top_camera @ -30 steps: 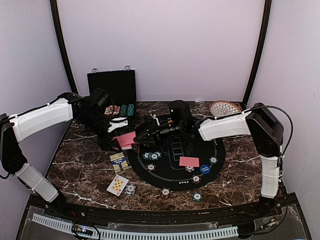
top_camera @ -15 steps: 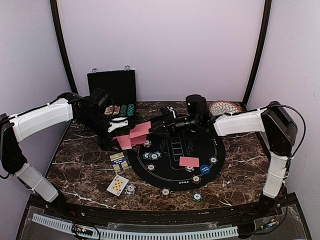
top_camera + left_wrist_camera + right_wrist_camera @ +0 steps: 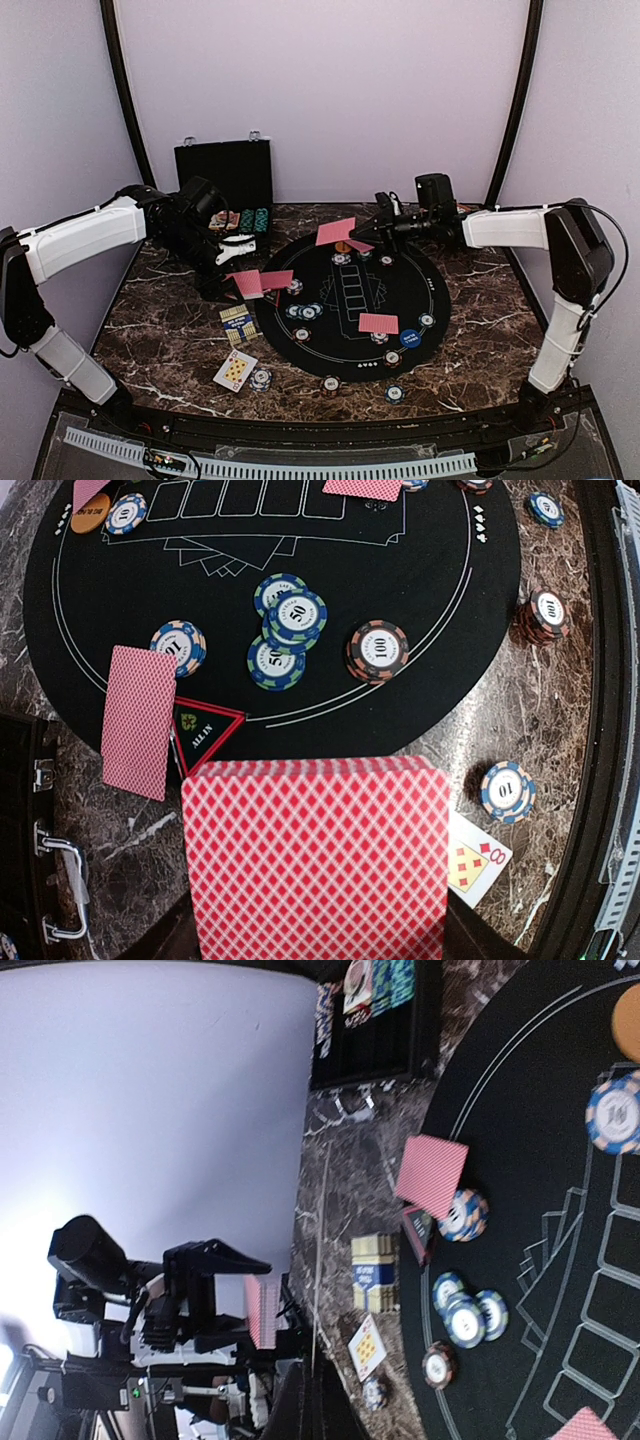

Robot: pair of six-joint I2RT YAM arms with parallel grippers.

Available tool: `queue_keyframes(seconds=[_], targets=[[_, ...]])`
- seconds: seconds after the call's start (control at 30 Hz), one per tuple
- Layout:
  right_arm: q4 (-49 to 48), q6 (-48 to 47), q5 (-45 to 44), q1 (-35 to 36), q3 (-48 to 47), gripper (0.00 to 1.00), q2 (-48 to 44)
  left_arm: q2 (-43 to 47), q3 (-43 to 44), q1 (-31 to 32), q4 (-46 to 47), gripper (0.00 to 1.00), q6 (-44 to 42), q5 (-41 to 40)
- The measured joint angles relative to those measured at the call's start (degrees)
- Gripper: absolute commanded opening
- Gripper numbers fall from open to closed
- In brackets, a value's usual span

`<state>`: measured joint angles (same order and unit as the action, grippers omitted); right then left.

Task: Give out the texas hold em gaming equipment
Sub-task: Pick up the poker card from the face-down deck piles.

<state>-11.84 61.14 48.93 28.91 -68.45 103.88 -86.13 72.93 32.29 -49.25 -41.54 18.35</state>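
Observation:
My left gripper (image 3: 232, 268) is shut on a deck of red-backed cards (image 3: 315, 860) and holds it above the marble at the left edge of the black round mat (image 3: 340, 340). My right gripper (image 3: 362, 236) is shut on one red-backed card (image 3: 335, 231), held tilted above the mat's far edge near an orange disc (image 3: 343, 247). One card (image 3: 378, 323) lies face down on the mat, another (image 3: 138, 720) at its left edge beside an "ALL IN" triangle (image 3: 205, 730). Striped chips (image 3: 288, 628) lie on the mat. A blue disc (image 3: 409, 338) lies near right.
The open black chip case (image 3: 225, 180) stands at the back left. A patterned plate (image 3: 448, 215) sits at the back right. A card box (image 3: 239, 323) and a face-up eight of diamonds (image 3: 235, 369) lie left of the mat. Chips (image 3: 395, 393) lie along the front.
My right gripper has drawn a card away from the deck and carried it right and back, over the mat's far edge. The left arm and deck have stayed put.

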Motion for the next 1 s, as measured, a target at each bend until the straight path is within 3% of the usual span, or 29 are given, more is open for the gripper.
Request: queue_keyframes(seconds=[0.3, 1.0], targets=[[6.7, -7.7, -3.3, -6.5, -6.9, 0.00, 9.4, -0.6, 0.0, 0.0, -0.1, 0.00, 0.2, 0.1], [15.8, -14.2, -7.8, -6.8, -22.2, 0.00, 23.1, -0.9, -1.4, -0.3, 1.0, 0.00, 0.9, 0.2]])
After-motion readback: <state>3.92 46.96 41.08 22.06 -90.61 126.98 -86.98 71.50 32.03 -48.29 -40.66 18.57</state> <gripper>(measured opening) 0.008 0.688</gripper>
